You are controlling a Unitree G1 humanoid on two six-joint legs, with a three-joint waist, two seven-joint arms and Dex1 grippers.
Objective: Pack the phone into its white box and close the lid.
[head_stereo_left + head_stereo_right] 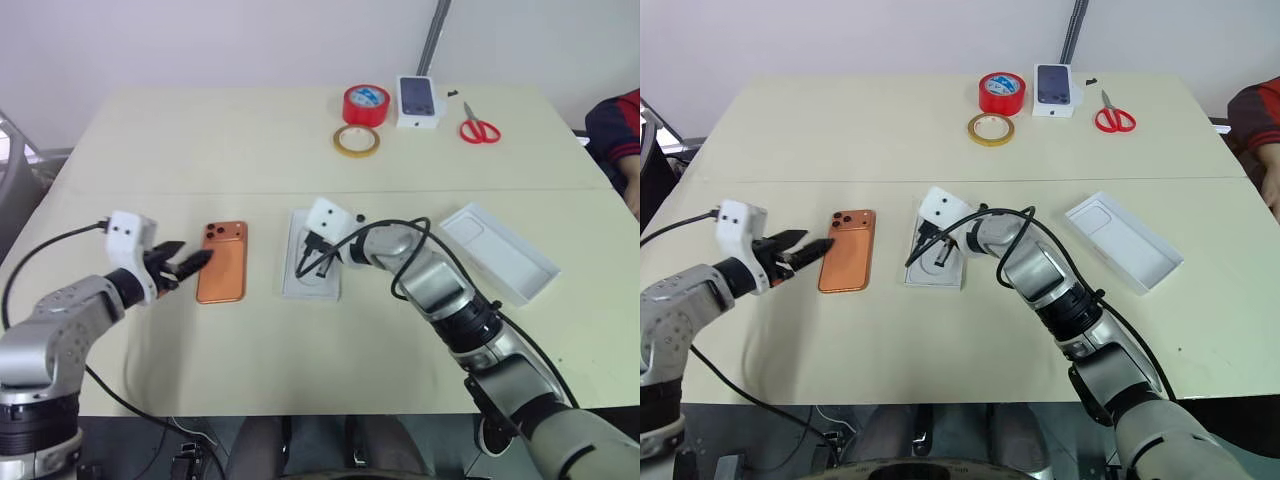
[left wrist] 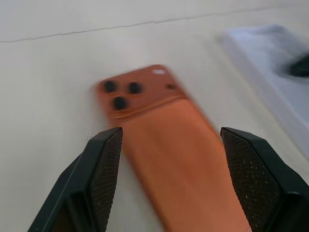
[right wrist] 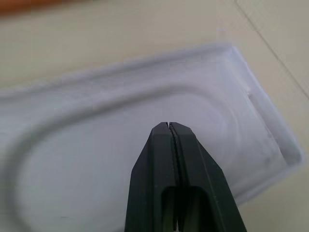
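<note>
Phone [image 1: 222, 262]: one orange handset lies flat and back-up on the surface [image 1: 200, 150], its three dark lenses at the far corner. In the head views there is one of each thing. One white box [image 1: 312, 268] lies just at the phone's 3 o'clock, apart from it, with an oval recess in its floor. One lid [image 1: 500, 250], hollow side up, rests well apart at the box's 3 o'clock. At the far edge, around 1 to 2 o'clock from the phone, sit one red tape roll [image 1: 366, 104], one thin yellow tape ring [image 1: 356, 140] just nearer than it, one small white box printed with a dark phone [image 1: 419, 102], and one pair of red-handled scissors [image 1: 478, 127]. A person's red sleeve [image 1: 618, 125] shows at the right edge.

The left end effector [image 1: 183, 264] hangs just at the phone's 9 o'clock with its two fingers spread, holding nothing. The right end effector [image 1: 318, 262] points into the white box; whether it touches the floor I cannot tell.

From the left wrist, the two fingers [image 2: 104, 169] stand wide apart on either side of the phone [image 2: 169, 145], clear of it, gripping nothing; a pale edge of the white box [image 2: 270, 67] lies beyond.

From the right wrist, the end effector [image 3: 170, 126] has its fingers pressed together, empty, over the oval recess of the white box [image 3: 251, 92].
</note>
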